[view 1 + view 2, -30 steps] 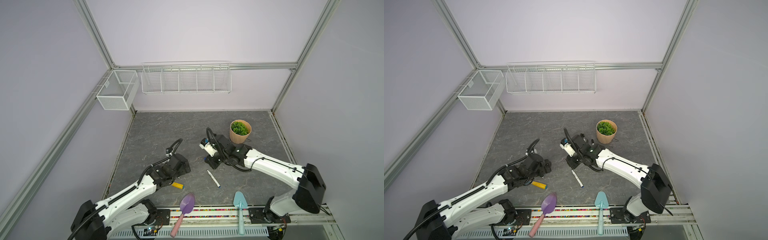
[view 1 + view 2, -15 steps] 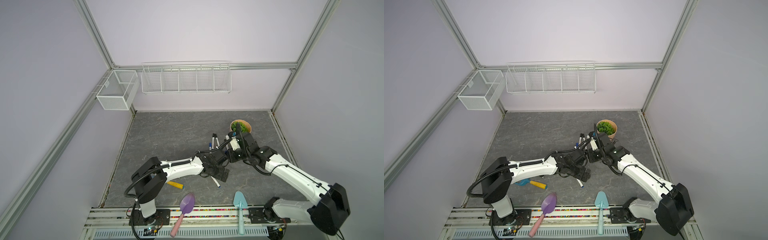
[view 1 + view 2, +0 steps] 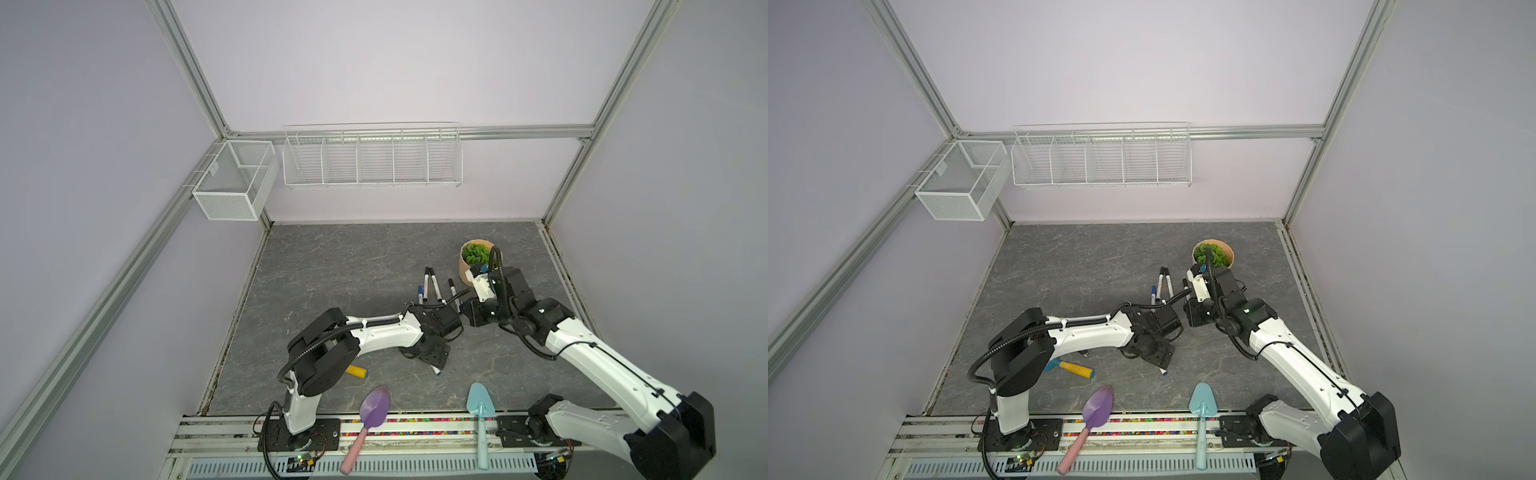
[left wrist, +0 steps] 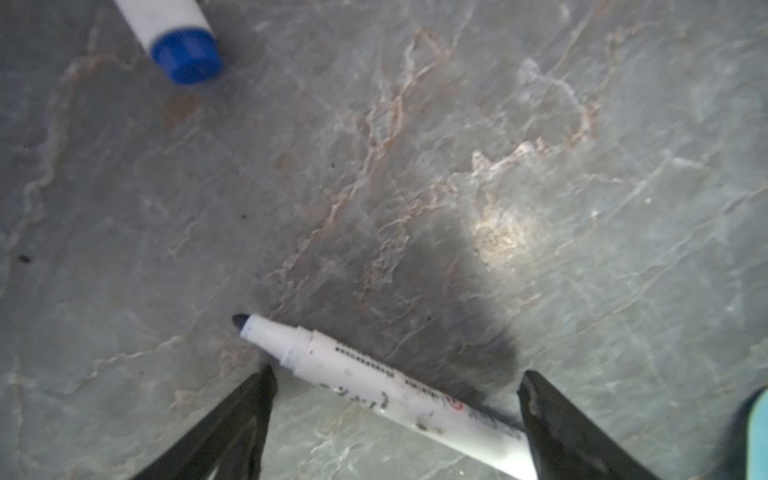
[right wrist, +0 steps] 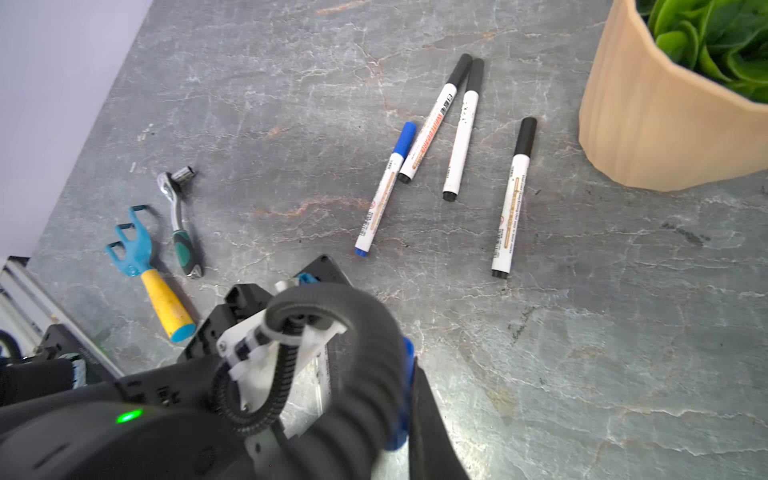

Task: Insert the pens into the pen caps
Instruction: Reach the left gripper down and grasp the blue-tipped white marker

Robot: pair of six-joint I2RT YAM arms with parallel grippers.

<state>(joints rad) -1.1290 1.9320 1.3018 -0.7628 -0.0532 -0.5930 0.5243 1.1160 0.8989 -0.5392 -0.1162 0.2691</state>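
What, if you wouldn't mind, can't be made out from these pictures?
- Uncapped pen: left wrist view, rear end hidden by a tool finger; in both top views the left tool covers all but one end.
- Blue-ended pen: left wrist view, blurred, cut by the top edge.
- Right tool's load: right wrist view, only a blue sliver shows behind the left arm's cable.

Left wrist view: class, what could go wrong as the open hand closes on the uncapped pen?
The uncapped pen lies slanted across the gap of the open left hand, so closing could twist or roll it rather than seat it squarely. Its bare tip sits low by the tabletop and may smear ink if dragged.
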